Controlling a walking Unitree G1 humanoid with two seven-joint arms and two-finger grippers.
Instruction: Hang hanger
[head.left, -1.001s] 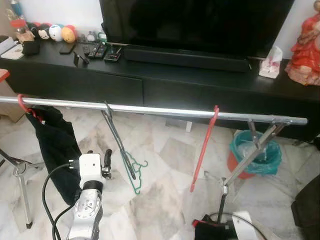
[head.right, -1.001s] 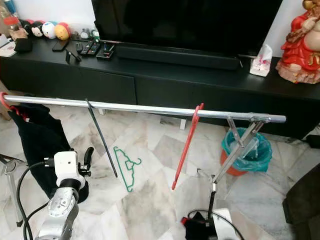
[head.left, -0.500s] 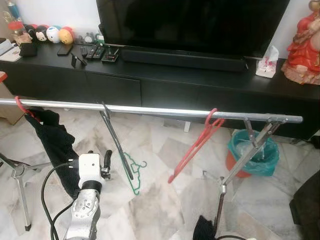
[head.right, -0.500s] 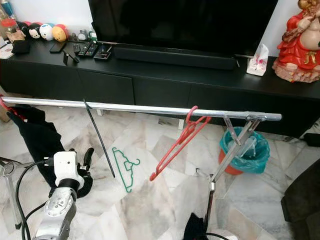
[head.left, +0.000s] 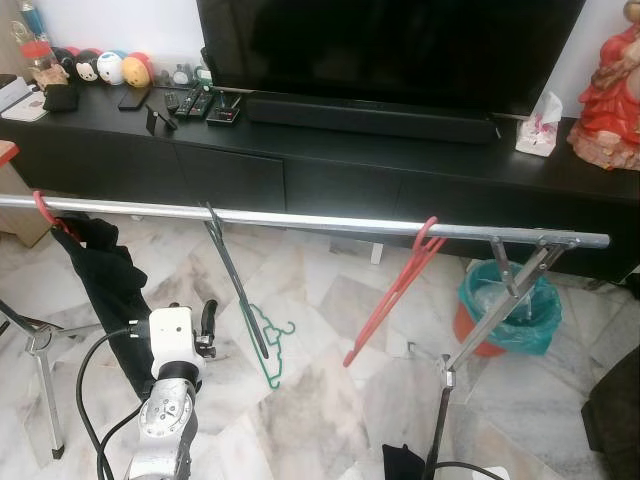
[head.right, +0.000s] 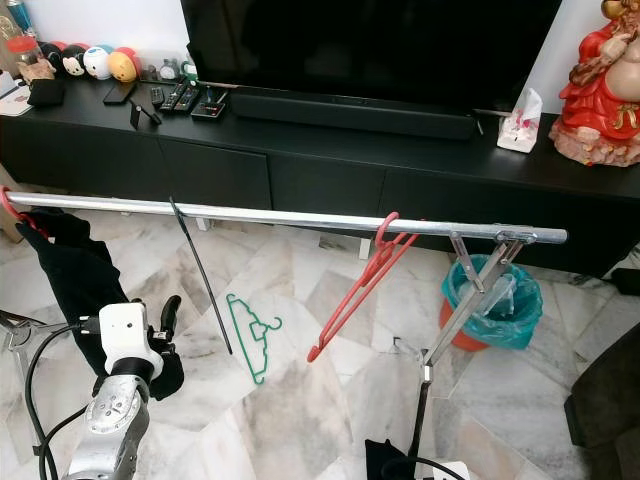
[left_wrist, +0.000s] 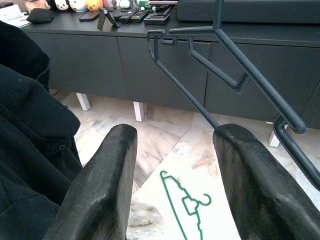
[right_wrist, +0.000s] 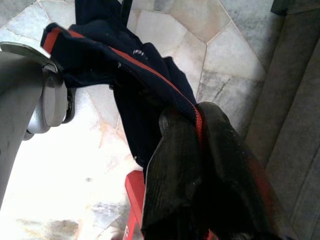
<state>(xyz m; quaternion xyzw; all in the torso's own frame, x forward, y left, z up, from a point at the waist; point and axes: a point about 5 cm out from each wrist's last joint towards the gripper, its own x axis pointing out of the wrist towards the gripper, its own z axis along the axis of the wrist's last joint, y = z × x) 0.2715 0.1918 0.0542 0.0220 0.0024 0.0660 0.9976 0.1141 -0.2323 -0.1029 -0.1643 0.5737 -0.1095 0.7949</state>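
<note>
Marble flooring lies under a silver clothes rail (head.left: 300, 218) standing before a black TV cabinet (head.left: 330, 165). On the rail hang a red hanger (head.left: 395, 290) near its right end, a dark hanger (head.left: 235, 290) near the middle, and a black garment (head.left: 105, 290) at its left end. A green hanger (head.left: 268, 345) lies on the floor below the rail. The left gripper (left_wrist: 172, 185) is open and empty, facing the dark hanger. The right gripper (right_wrist: 192, 165) clamps a dark red-trimmed garment (right_wrist: 130, 85). Judged step: red hanger hung. Next: retrieve the dark hanger.
</note>
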